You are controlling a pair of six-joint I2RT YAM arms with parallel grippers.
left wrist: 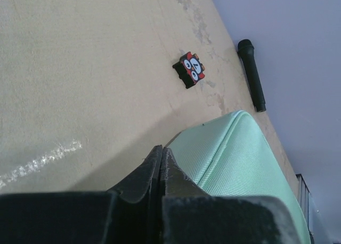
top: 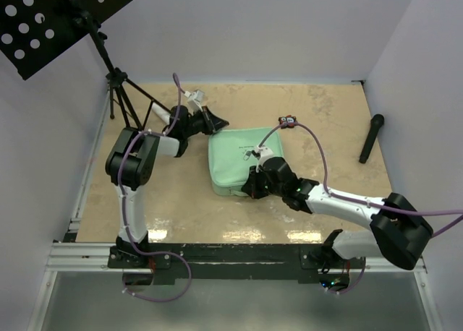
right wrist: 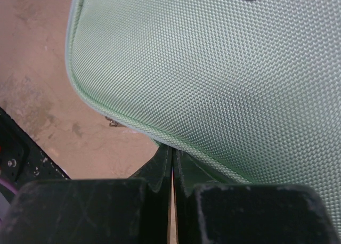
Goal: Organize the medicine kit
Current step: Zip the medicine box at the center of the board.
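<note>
Closed mint-green medicine kit (top: 233, 161) lies between the pincers. Left gripper (left wrist: 161, 153) and right gripper (right wrist: 171, 153), both pressed together, sit at opposite edges. Turning or pushing it seems in hand.

medicine kit (top: 235, 161) on the table (top: 181, 201) near its middle, small gadget (top: 288, 121) at the kit's 2 o'clock, stick (top: 371, 138) well apart at 3 o'clock, left gripper (top: 220, 123) at its 11 o'clock corner, right gripper (top: 251, 186) at its 5 o'clock edge, tripod stand (top: 119, 85) at 10 o'clock
</note>
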